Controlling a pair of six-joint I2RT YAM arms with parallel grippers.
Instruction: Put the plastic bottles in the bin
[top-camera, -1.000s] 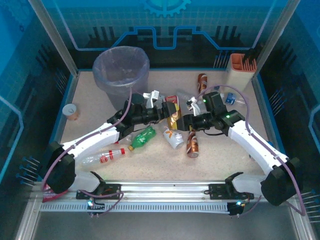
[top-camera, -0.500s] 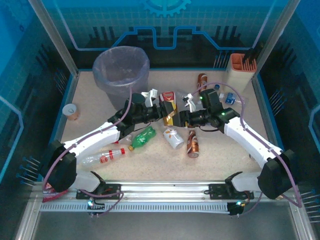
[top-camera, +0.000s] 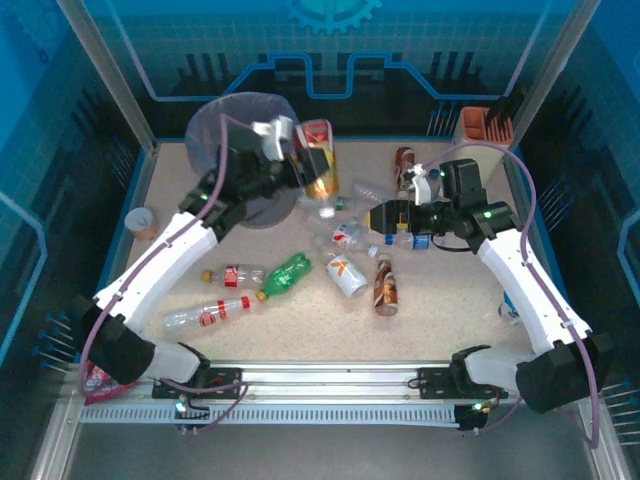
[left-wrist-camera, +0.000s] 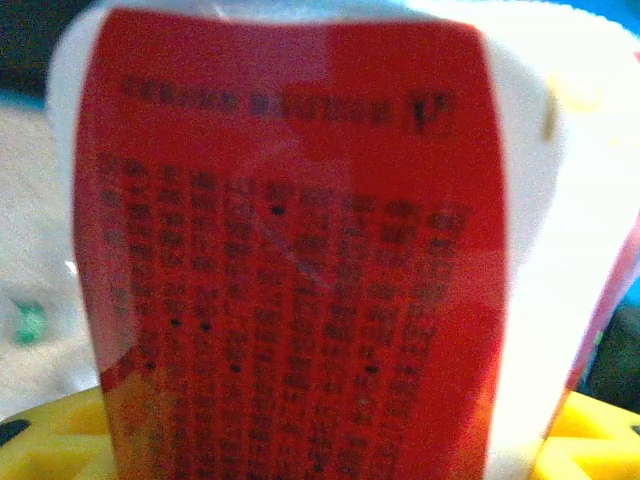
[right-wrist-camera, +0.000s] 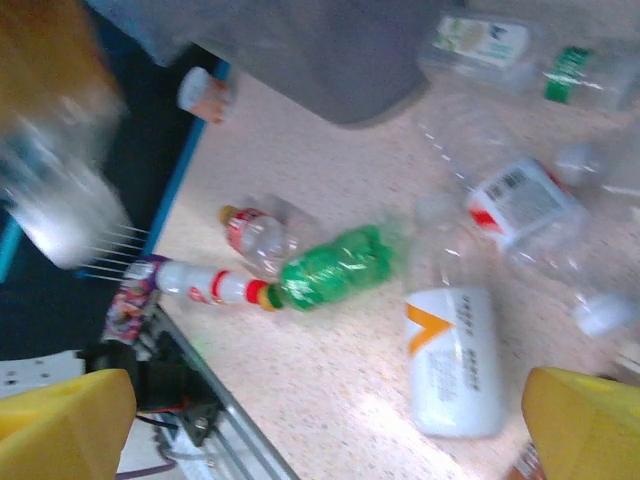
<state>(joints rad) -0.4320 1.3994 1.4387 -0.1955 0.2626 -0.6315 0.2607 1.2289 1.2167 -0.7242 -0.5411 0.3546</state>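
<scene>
**A:** Wide look first. The desk (top-camera: 300, 335) is littered with bottles, and the bin (top-camera: 212, 118) sits at its far left corner, half hidden under the left arm.

**B:** That arm looks raised. The left pincer (top-camera: 306, 170) is clamped on the red-labelled bottle (top-camera: 318, 150), a fat one whose label crowds the wrist view.

**A:** Where's it hanging, though? From above it looks just beside the bin's right rim, not squarely over the mouth.

**B:** That's my worry. Let go there and it could clip the rim and bounce back onto the desk, or drag the bag liner down with it.

**A:** And the close view is too blurred to judge how deep the grip sits. With a shallow hold, a bottle that bulky might twist as the arm swings.

**B:** The purple cable (top-camera: 228, 135) loops right across the opening too, and a falling bottle could catch on it.

**A:** And the right side?

**B:** The right pincer (right-wrist-camera: 325, 425) gapes wide with nothing between its fingers, hovering above the loose pile mid-desk.

**A:** Plenty left there. The green bottle (top-camera: 290, 274), the white-labelled bottle (top-camera: 347, 276) and the brown bottle (top-camera: 385, 290) are all lying flat.

**B:** Round ones roll if they're nudged from the side.

**A:** Smallest thing is the paper cup (top-camera: 143, 222) by the left wall. It's not a bottle, so it's best left alone.
</scene>
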